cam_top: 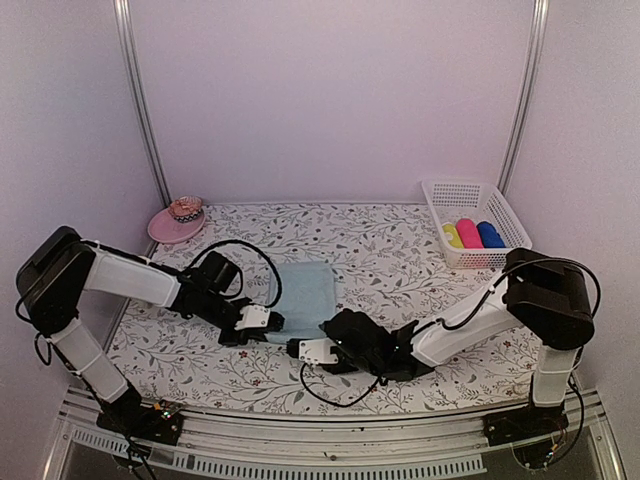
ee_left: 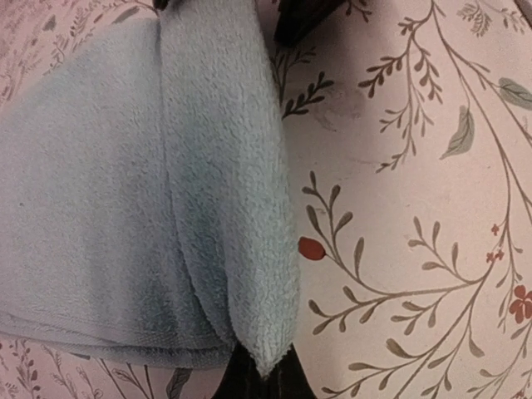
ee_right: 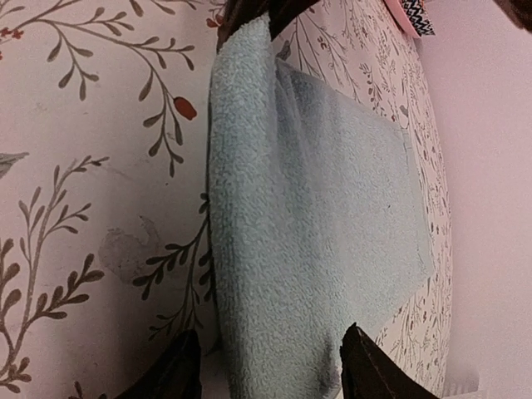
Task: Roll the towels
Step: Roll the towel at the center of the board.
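The pale aqua cloth towel, lying near-centre, is pinched at its near edge by the left gripper; the fold is straddled by the part-open right gripper and should be turned evenly.

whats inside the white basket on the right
The white slotted plastic basket holds a yellow roll, a pink roll and a royal blue roll. Its near wall hides their lower parts.
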